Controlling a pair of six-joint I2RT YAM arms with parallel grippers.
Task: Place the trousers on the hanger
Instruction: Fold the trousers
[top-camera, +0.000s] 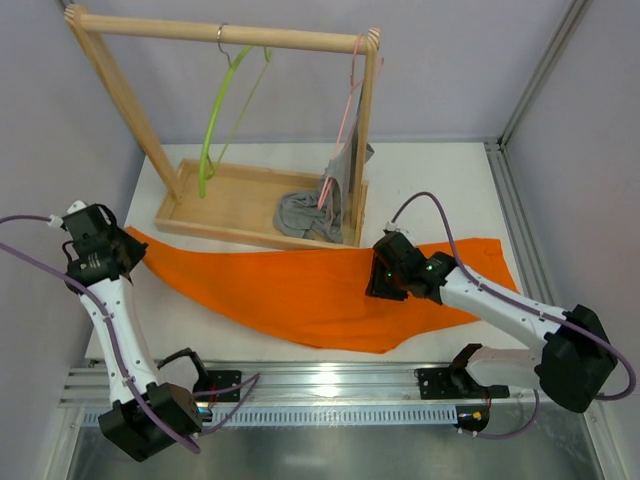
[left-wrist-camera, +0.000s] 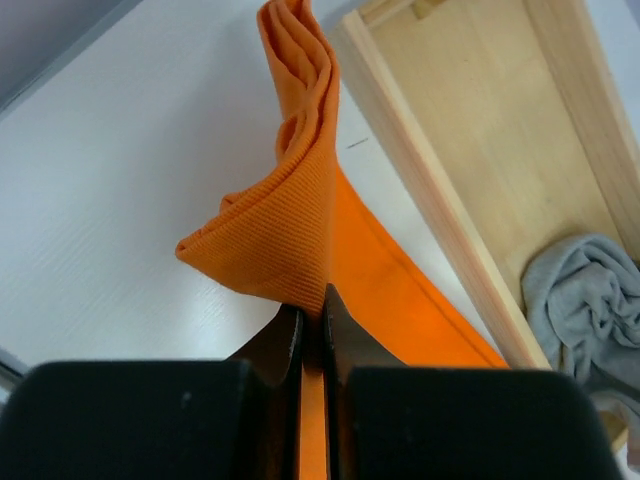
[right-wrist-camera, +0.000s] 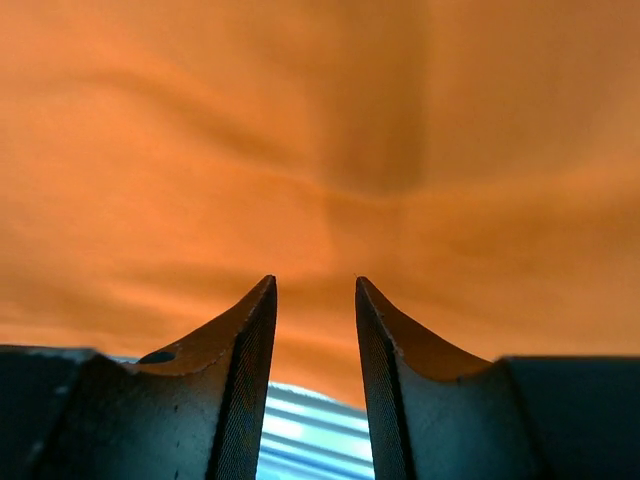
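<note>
The orange trousers (top-camera: 300, 290) lie spread across the white table (top-camera: 450, 180), just near of the wooden rack (top-camera: 220, 35). The lime-green hanger (top-camera: 215, 130) hangs at the middle of the rack's rail. The left gripper (left-wrist-camera: 312, 305) is clamped on the trousers' bunched left end. The right gripper (right-wrist-camera: 315, 290) hangs low over their right part, fingers apart and holding nothing.

Trousers (top-camera: 300, 290) lie spread on the table (top-camera: 440, 190) before the rack (top-camera: 220, 34), with the left gripper (top-camera: 128, 250) at their left tip and the right gripper (top-camera: 378, 282) over their right half. The green hanger (top-camera: 215, 120) hangs from the rack's rail, well apart from a pink hanger (top-camera: 350, 110) bearing a grey garment (top-camera: 305, 212).
</note>
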